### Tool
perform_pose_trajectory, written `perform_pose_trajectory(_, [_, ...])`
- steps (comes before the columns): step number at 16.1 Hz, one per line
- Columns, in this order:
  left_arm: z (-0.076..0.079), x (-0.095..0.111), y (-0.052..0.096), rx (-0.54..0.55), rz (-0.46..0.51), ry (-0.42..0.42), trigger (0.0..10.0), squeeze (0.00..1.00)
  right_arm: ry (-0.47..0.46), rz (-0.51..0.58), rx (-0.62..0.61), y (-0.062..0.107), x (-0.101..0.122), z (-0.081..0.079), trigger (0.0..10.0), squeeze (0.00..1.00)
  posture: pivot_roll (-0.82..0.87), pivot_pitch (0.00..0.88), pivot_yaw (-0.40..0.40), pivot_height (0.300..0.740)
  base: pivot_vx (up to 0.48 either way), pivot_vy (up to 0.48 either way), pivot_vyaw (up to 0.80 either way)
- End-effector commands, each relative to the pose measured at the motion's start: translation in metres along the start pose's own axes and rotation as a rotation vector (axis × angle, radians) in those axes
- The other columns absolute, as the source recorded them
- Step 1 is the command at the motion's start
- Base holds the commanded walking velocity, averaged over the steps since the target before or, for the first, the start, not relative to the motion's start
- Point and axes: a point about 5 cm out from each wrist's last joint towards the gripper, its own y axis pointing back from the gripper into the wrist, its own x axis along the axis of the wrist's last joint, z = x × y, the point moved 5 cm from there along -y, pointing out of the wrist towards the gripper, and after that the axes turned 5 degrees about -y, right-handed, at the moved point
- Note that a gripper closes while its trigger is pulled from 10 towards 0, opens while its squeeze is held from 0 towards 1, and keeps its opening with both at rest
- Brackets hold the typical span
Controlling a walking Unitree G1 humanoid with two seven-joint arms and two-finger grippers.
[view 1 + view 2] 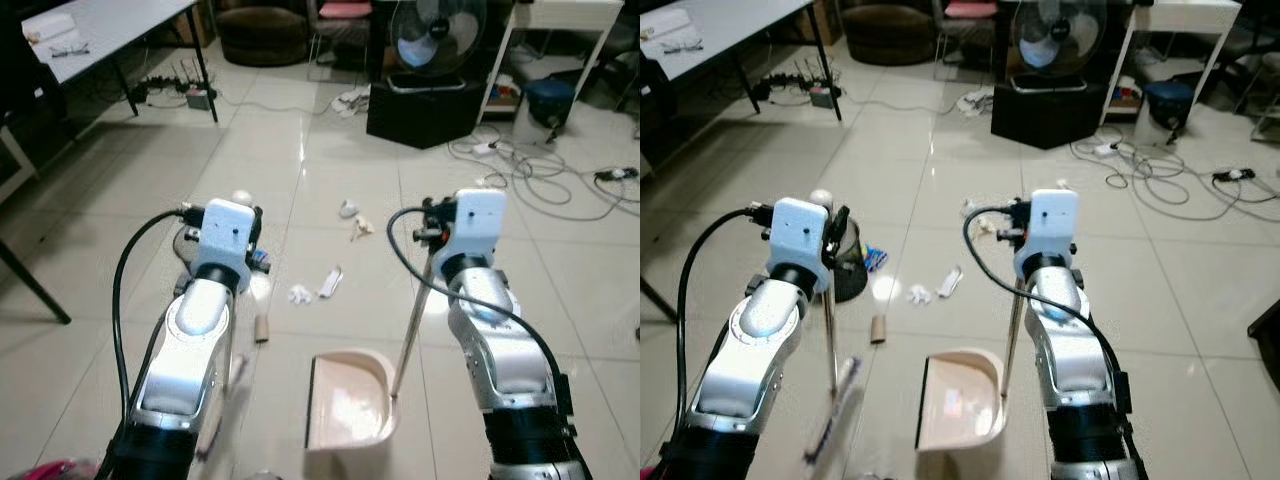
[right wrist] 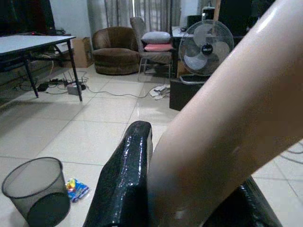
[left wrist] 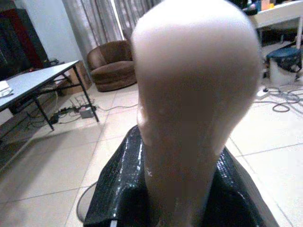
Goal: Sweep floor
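Both silver arms fill the foreground of the head views, cut off at the bottom edge. Left gripper (image 3: 180,189) is clenched on the broom handle (image 3: 189,94): in the left wrist view the pale, rounded handle end bulges out, blurred, w/ black fingers (image 3: 118,189) pressed either side. Handle shaft runs down past the left arm; broom head (image 1: 835,410) is a blur low by the forearm, bristles hard to make out. Right gripper (image 2: 189,208) grasps the dustpan handle (image 2: 227,118), a pale bar crossing the right wrist view diagonally, one black finger (image 2: 125,179) tight against it, the other mostly hidden. Thin rod (image 1: 412,320) drops to the cream dustpan (image 1: 345,405), which sits on the floor btwn the two arms, near edge inside the frame.

Litter ahead of the pan: crumpled white paper bits (image 1: 300,294), a white strip (image 1: 331,281), a cardboard tube (image 1: 262,327), further white scraps (image 1: 352,212). Mesh wastebasket (image 2: 38,189) stands partly hidden behind the left wrist, a coloured wrapper (image 2: 75,188) just beside it.

Floor (image 1: 300,150) is glossy pale tile w/ glare spots. Room beyond: grey table (image 1: 110,25) on black legs at left w/ a power strip (image 1: 195,97) & cables under it, brown armchair (image 1: 262,35), chair w/ pink cushion (image 2: 156,40), fan (image 1: 435,35) on a black box (image 1: 425,110), white table (image 1: 560,20) at right, loose cables (image 1: 540,180) coiled across the tiles.
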Motion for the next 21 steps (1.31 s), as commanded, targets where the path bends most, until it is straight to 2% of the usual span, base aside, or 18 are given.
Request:
perform_pose_trajectory(1, [-0.0088,0.0046,-0.0003,0.033,0.014,-0.015,10.0,0.0,0.008,0.054,0.014,-0.004,0.0155,-0.0044,10.0,0.0,-0.04,0.0,0.044,0.74,0.364,0.0,0.8])
perform_pose_trajectory(4, [-0.0103,0.0044,-0.0024,0.039,0.008,-0.019,10.0,0.0,-0.03,0.057,-0.015,-0.0059,0.0161,-0.0011,10.0,0.0,-0.04,0.0,0.045,0.74,0.365,0.0,0.0])
perform_pose_trajectory(13, [-0.0091,0.0034,-0.003,0.037,0.001,-0.023,10.0,0.0,-0.037,0.057,-0.007,-0.007,0.0166,-0.001,10.0,0.0,-0.04,0.0,0.04,0.74,0.359,0.0,0.0])
perform_pose_trajectory(18, [-0.0091,0.0029,-0.0033,0.039,0.0,-0.024,10.0,0.0,0.018,0.053,0.02,-0.0075,0.0163,-0.0059,10.0,0.0,-0.04,0.0,0.041,0.74,0.356,0.0,0.0])
perform_pose_trajectory(21, [-0.009,0.0027,-0.0034,0.04,-0.001,-0.024,10.0,0.0,0.009,0.06,0.012,-0.0077,0.0174,-0.0049,10.0,0.0,-0.04,0.0,0.041,0.74,0.36,0.0,0.74])
